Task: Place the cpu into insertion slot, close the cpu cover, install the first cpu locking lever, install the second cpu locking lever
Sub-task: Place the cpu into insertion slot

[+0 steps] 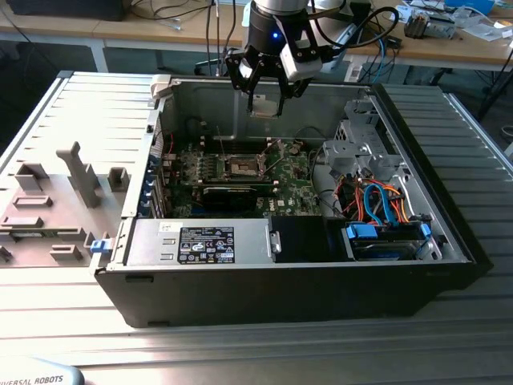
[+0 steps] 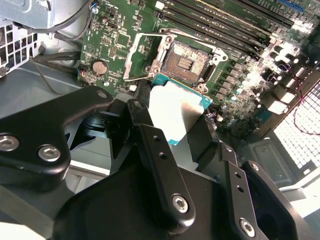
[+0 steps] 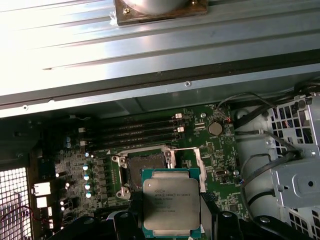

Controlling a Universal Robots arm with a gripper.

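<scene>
My gripper hangs over the open computer case, shut on the cpu. In both wrist views the cpu sits flat between the black fingers, its silver-grey top showing in the first wrist view. My gripper holds it above the green motherboard, just off the insertion slot. The slot lies bare with its dark centre showing. The cpu cover is swung open beside the slot.
Long memory slots run beside the socket, and a coin battery is nearby. A black card, the power supply and a drive cage with orange and blue cables crowd the case. A grey board with upright holders and blocks lies at the exterior view's left.
</scene>
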